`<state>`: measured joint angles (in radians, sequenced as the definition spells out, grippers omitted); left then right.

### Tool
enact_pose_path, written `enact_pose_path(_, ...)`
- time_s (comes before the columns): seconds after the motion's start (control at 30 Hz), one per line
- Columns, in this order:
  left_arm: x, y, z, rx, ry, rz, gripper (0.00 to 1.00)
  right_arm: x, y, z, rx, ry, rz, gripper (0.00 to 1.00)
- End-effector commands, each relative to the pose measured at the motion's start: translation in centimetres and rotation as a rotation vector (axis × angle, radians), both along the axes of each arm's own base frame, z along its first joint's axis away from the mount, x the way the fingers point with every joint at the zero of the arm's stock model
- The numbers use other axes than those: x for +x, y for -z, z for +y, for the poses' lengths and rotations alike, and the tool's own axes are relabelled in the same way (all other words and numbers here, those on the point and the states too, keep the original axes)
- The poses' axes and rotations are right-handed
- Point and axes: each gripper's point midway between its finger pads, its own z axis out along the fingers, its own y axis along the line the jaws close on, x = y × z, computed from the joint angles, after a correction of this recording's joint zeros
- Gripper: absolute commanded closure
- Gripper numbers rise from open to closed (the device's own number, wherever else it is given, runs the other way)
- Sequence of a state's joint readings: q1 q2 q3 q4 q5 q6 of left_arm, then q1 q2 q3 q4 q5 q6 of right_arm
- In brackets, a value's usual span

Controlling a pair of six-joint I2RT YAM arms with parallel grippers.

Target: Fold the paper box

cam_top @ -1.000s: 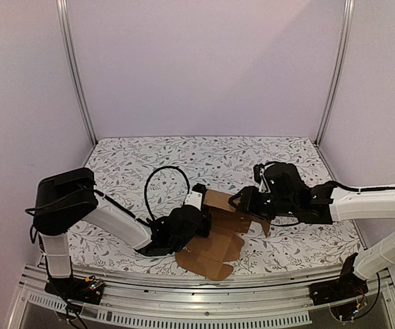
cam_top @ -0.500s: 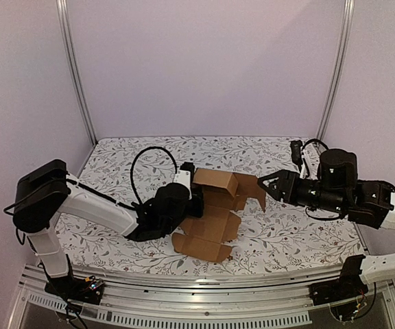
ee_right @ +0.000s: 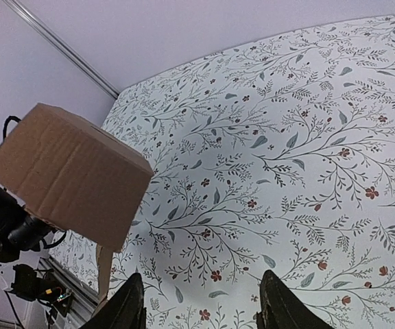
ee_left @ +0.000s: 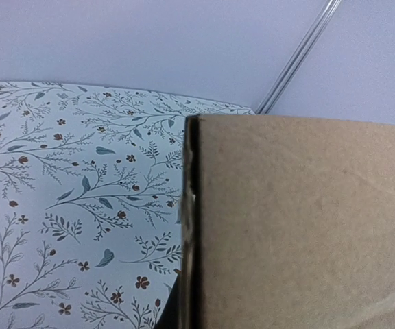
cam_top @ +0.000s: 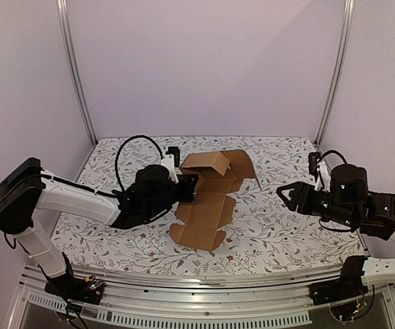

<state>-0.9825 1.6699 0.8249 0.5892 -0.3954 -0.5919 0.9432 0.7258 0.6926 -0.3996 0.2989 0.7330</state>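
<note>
The paper box (cam_top: 206, 205) is a brown cardboard sheet, partly folded, held up above the middle of the floral table. Its rear panels stand up in a box shape (cam_top: 211, 164) and its front flaps hang down. My left gripper (cam_top: 185, 185) is shut on the sheet's left edge. In the left wrist view the cardboard (ee_left: 307, 226) fills the right half, and only a dark finger (ee_left: 169, 314) shows beside its edge. My right gripper (cam_top: 288, 197) hangs open to the right of the box, well apart from it. Its fingers (ee_right: 132, 308) have only tablecloth between them, with the box (ee_right: 67, 171) at far left.
The floral tablecloth (cam_top: 280, 233) covers the table. Metal posts (cam_top: 77, 75) (cam_top: 334, 75) and purple walls close in the back and sides. An aluminium rail (cam_top: 197, 291) runs along the near edge. A black cable loop (cam_top: 125, 147) rises from the left arm.
My left gripper has carried the box back and to the left. The right gripper has pulled away from the box to the right and opened wider.
</note>
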Motion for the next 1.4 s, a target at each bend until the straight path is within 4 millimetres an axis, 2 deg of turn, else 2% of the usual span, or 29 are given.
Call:
enact_pose_path(0.0, -0.8, -1.2, -0.2, -0.105, 0.066, 0.045, 1.0, 0.4, 2.0, 0.9, 0.017, -0.001, 0.034, 0.45)
enact_pose_path(0.1, -1.1, -1.6, -0.4, -0.149, 0.1, 0.057, 1.0, 0.6, 2.3, 2.8, 0.088, -0.046, 0.054, 0.45)
enact_pose_path(0.3, -1.7, -2.1, -0.8, -0.219, 0.152, 0.076, 1.0, 0.8, 0.8, 6.8, 0.266, -0.155, 0.049, 0.46)
enact_pose_path(0.5, -2.1, -2.4, -1.4, -0.263, 0.197, 0.077, 1.0, 1.4, -0.1, 9.3, 0.374, -0.204, 0.048, 0.47)
enact_pose_path(0.77, -2.4, -2.5, -1.7, -0.282, 0.225, 0.082, 1.0, 1.9, -1.5, 11.3, 0.484, -0.248, 0.043, 0.49)
enact_pose_path(1.1, -2.8, -2.7, -2.1, -0.295, 0.256, 0.081, 1.0, 3.0, -1.0, 13.1, 0.518, -0.25, 0.062, 0.52)
enact_pose_path(1.23, -2.9, -2.6, -2.2, -0.292, 0.265, 0.082, 1.0, 3.2, -0.9, 13.4, 0.52, -0.249, 0.063, 0.52)
enact_pose_path(1.37, -2.9, -2.5, -2.5, -0.286, 0.277, 0.084, 1.0, 3.6, 0.1, 13.3, 0.506, -0.223, 0.079, 0.53)
